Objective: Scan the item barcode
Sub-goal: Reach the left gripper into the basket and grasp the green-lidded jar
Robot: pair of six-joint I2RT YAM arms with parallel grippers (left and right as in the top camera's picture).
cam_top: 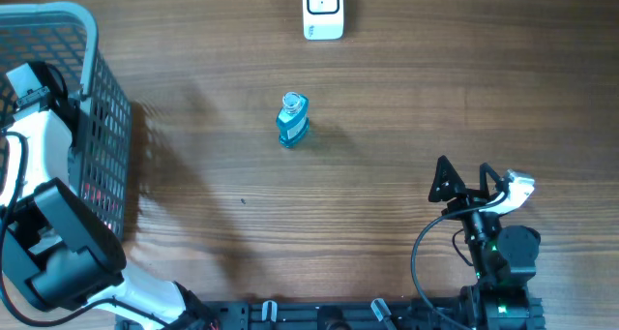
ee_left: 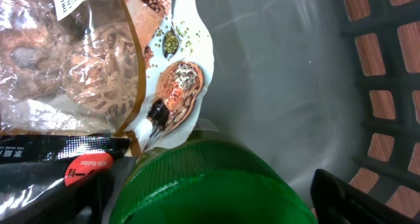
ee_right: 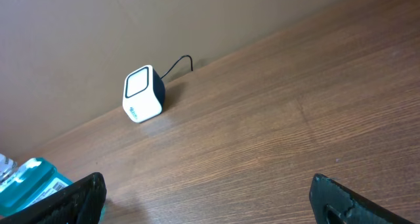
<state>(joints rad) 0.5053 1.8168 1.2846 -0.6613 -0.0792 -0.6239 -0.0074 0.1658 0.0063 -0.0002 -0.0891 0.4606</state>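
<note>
On the left gripper [ee_left: 211, 207] the jaws stand spread and unclenched astride the round green plastic lid [ee_left: 209, 181], which sits end-on directly beneath them inside the grey lattice basket [cam_top: 100, 96], well apart from the right gripper [cam_top: 465, 175], whose jaws are likewise released, and from the white box scanner [cam_top: 323, 11].

Green object [ee_left: 210, 184] blurred, basket [cam_top: 97, 40] edge-cropped
</note>
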